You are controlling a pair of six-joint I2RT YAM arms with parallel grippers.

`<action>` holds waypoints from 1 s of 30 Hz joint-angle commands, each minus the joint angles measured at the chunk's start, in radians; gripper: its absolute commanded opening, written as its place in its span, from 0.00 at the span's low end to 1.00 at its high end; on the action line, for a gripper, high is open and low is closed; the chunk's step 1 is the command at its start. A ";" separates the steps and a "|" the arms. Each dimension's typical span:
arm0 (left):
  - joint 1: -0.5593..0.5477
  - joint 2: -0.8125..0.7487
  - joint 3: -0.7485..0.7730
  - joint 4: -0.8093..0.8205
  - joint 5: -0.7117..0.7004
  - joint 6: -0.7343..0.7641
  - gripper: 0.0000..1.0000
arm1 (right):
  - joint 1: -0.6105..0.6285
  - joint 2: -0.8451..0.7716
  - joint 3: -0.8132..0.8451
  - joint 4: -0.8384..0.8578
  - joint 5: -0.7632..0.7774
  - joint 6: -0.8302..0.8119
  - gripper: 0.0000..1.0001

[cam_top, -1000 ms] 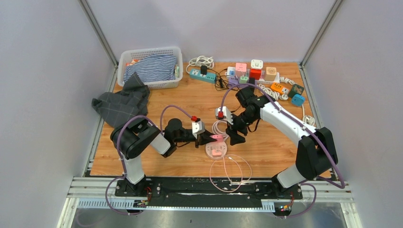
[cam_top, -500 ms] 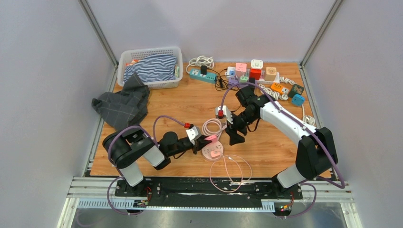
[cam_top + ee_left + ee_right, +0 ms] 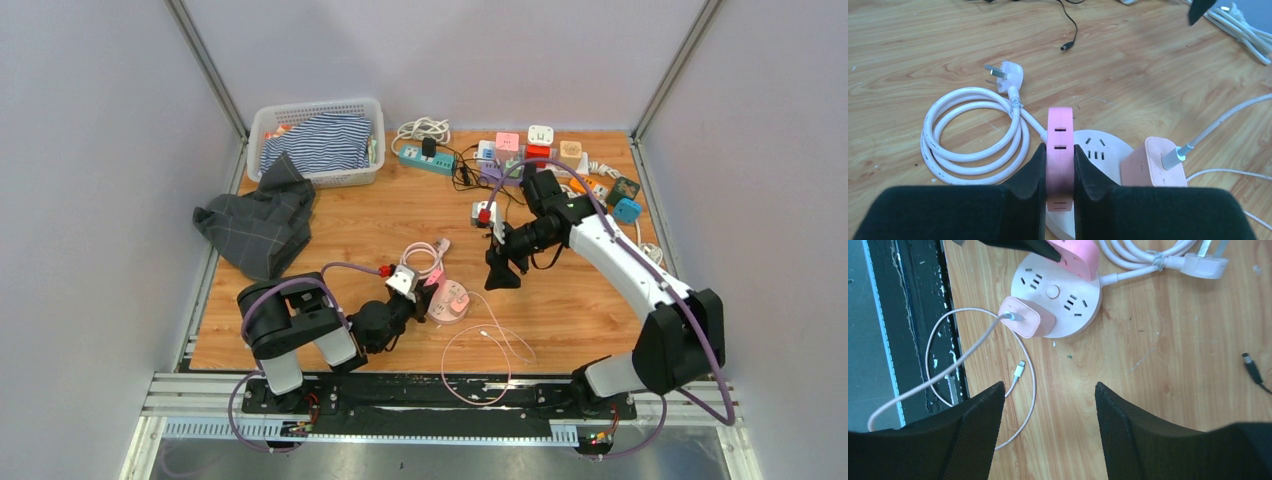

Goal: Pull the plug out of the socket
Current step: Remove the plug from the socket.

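The left tool (image 3: 1060,150) is closed to a narrow gap, with both pads clamped on the pink slotted rectangular plug block (image 3: 1060,122). The block stands at the rim of the round white plastic socket hub (image 3: 1100,145). A pale pink charger cube (image 3: 1153,165) sits in the same hub. A coiled white cable (image 3: 973,135) lies beside the hub on the wooden worktop (image 3: 1148,65). The right tool (image 3: 1048,387) hangs above the hub, jaws wide, holding nothing.

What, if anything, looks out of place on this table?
The dark cloth lies crumpled outside the basket, drooping over the left edge of the table. The charger's thin cable also loops off the near edge onto the rail. Nothing looks damaged.
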 commanded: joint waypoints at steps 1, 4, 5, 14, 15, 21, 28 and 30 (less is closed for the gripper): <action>-0.052 0.027 0.003 -0.023 -0.218 -0.036 0.00 | -0.009 -0.093 -0.017 -0.020 -0.139 -0.067 0.70; -0.094 0.022 0.002 -0.031 -0.276 -0.039 0.00 | -0.009 -0.134 -0.021 -0.024 -0.174 -0.089 0.70; -0.109 0.022 0.002 -0.033 -0.302 -0.038 0.00 | -0.009 -0.152 -0.026 -0.019 -0.183 -0.092 0.70; -0.237 0.027 0.071 -0.184 -0.549 -0.148 0.00 | 0.083 -0.248 -0.205 0.214 -0.058 -0.017 0.93; -0.240 0.028 0.081 -0.214 -0.560 -0.179 0.00 | 0.095 -0.239 -0.213 0.241 -0.011 0.009 0.93; -0.246 0.048 0.120 -0.310 -0.571 -0.310 0.00 | 0.188 -0.173 -0.225 0.342 0.190 0.112 0.91; -0.273 0.077 0.149 -0.329 -0.614 -0.341 0.00 | 0.265 -0.064 -0.216 0.374 0.345 0.171 0.89; -0.283 0.081 0.154 -0.334 -0.640 -0.335 0.00 | 0.275 -0.038 -0.212 0.373 0.366 0.174 0.89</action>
